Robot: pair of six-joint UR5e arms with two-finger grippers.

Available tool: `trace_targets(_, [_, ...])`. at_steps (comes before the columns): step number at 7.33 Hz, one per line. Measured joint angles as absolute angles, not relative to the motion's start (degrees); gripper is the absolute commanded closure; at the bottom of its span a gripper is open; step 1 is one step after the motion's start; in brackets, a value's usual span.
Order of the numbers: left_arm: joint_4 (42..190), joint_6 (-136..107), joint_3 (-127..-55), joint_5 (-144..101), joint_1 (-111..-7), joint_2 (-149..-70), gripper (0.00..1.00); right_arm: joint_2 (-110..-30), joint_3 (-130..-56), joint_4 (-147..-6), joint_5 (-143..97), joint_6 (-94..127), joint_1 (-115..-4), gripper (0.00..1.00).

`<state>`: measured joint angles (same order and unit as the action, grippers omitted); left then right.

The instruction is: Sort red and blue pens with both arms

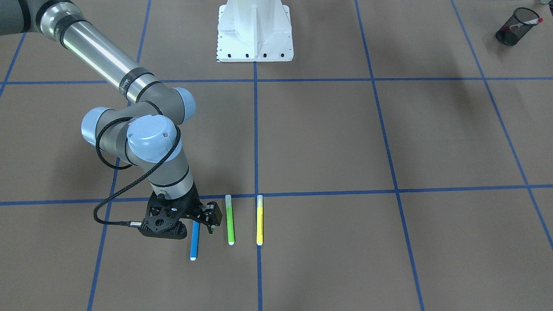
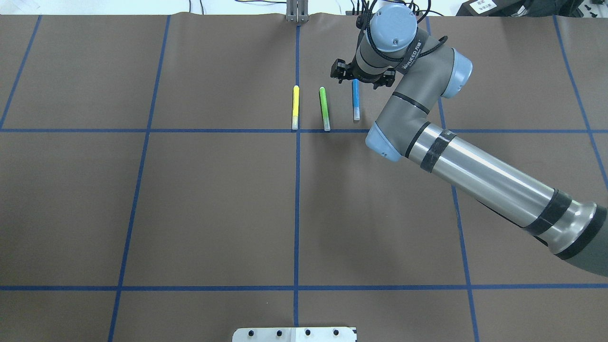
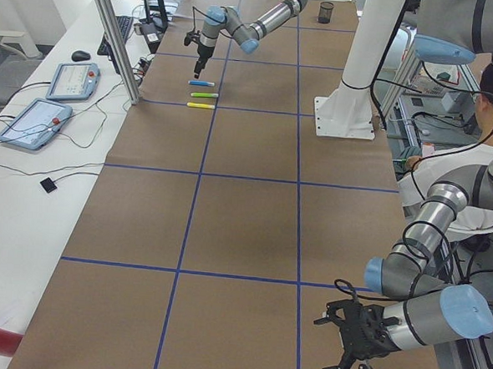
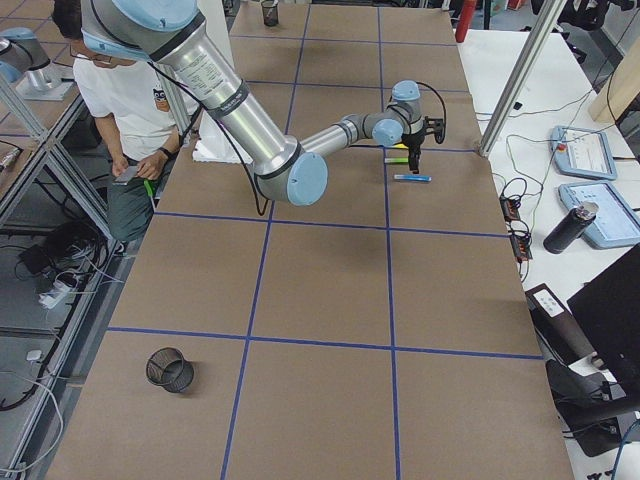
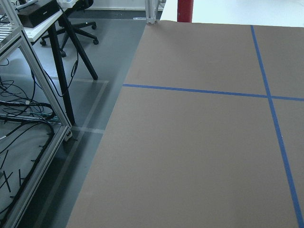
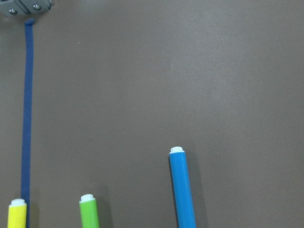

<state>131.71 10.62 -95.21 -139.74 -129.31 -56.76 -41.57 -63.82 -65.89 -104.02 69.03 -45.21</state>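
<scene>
The blue pen (image 1: 194,242) lies flat on the brown table, the rightmost of three parallel markers in the overhead view (image 2: 356,100). My right gripper (image 2: 362,78) hangs over the pen's far end, open, with a finger on either side. The right wrist view shows the blue pen (image 6: 183,190) lying loose and no fingers. The red pen (image 1: 529,22) stands in a black mesh cup (image 1: 515,28) at a table corner. My left gripper (image 3: 350,337) shows only in the exterior left view, off the table's near end; it is open.
A green marker (image 2: 324,108) and a yellow marker (image 2: 295,107) lie beside the blue pen. A second black mesh cup (image 4: 170,370) stands near the table's right end. The white robot base (image 1: 255,32) sits mid-edge. A seated person (image 4: 130,90) is beside the table.
</scene>
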Motion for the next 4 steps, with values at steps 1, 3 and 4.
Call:
trace_targets(1, [130.41,4.41,-95.74,-139.69,-121.44,-60.8,0.0,-40.78,-61.07,-64.28,-103.44,71.17,-45.2,0.07])
trace_targets(3, [127.92,-7.7,-95.92,-139.68,-108.69,-70.0,0.0,-37.99,-54.31,-60.51,-103.33,74.42,-45.29,0.15])
trace_targets(4, [126.26,-10.24,-95.87,-139.67,-106.01,-73.2,0.0,-36.88,-52.16,-59.97,-103.41,74.67,-45.34,0.19])
